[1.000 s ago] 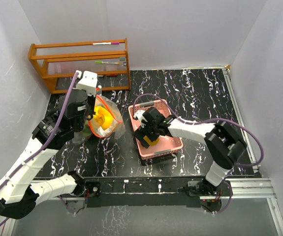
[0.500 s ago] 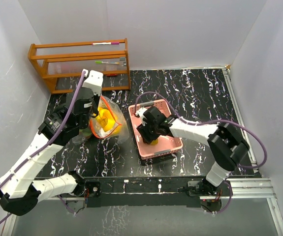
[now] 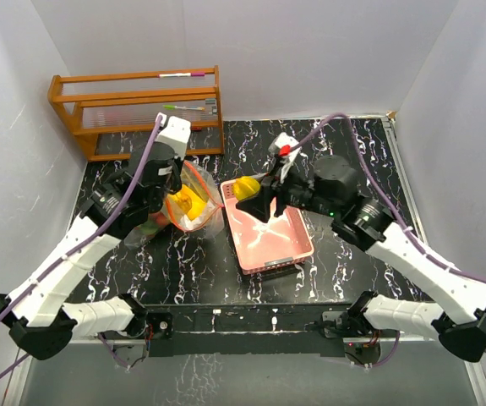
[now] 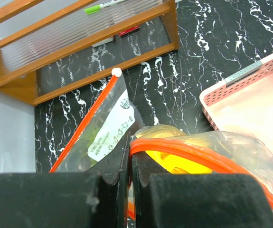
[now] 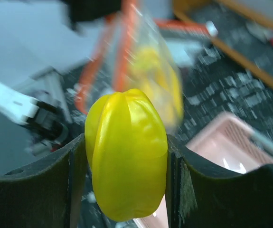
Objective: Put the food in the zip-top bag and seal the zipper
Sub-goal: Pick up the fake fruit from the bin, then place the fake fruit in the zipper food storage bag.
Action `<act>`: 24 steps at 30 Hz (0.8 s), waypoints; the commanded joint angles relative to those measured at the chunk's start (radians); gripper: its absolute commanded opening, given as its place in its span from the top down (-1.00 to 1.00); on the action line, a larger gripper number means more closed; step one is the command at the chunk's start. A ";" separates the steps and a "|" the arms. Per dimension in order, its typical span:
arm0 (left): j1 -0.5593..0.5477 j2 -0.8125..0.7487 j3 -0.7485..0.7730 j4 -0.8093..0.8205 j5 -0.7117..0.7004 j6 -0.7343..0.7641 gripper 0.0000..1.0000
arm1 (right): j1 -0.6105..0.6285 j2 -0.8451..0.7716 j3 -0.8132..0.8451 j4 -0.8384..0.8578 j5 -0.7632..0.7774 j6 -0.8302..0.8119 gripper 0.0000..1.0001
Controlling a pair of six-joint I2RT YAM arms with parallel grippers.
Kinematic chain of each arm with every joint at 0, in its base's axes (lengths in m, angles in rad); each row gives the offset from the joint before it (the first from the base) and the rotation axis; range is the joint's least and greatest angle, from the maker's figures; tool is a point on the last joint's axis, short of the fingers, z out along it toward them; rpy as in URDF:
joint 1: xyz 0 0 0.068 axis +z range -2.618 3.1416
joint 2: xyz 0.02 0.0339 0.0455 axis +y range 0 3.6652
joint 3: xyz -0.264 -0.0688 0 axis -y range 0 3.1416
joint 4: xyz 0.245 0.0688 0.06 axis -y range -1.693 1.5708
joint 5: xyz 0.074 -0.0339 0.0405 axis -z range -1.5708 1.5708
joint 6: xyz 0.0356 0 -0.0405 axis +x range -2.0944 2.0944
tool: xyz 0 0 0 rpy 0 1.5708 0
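A clear zip-top bag with an orange zipper stands open at the table's left, with yellow food inside it. My left gripper is shut on the bag's orange rim and holds the mouth up. My right gripper is shut on a yellow ridged toy fruit, held in the air over the far left corner of the pink basket, right of the bag. In the right wrist view the fruit sits between both fingers, with the bag blurred beyond.
The pink plastic basket lies at the table's middle, nothing showing inside it. A wooden rack with markers stands at the back left. White walls close in the table on three sides.
My right gripper has risen out of the basket with the yellow fruit and swung up and left toward the bag. My left gripper has shifted slightly right, still holding the bag's mouth.
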 commanded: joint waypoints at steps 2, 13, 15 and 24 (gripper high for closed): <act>0.004 0.041 0.051 0.055 0.060 -0.009 1.00 | 0.029 0.013 0.062 0.315 -0.295 0.135 0.85; 0.004 0.129 0.135 0.093 0.170 -0.021 1.00 | 0.151 0.215 0.168 0.339 -0.119 0.141 0.85; 0.004 0.131 0.143 0.104 0.211 -0.029 1.00 | 0.151 0.230 0.169 0.319 -0.034 0.145 0.85; 0.004 0.119 0.155 0.111 0.340 -0.078 1.00 | 0.151 0.278 0.153 0.300 0.363 0.180 0.85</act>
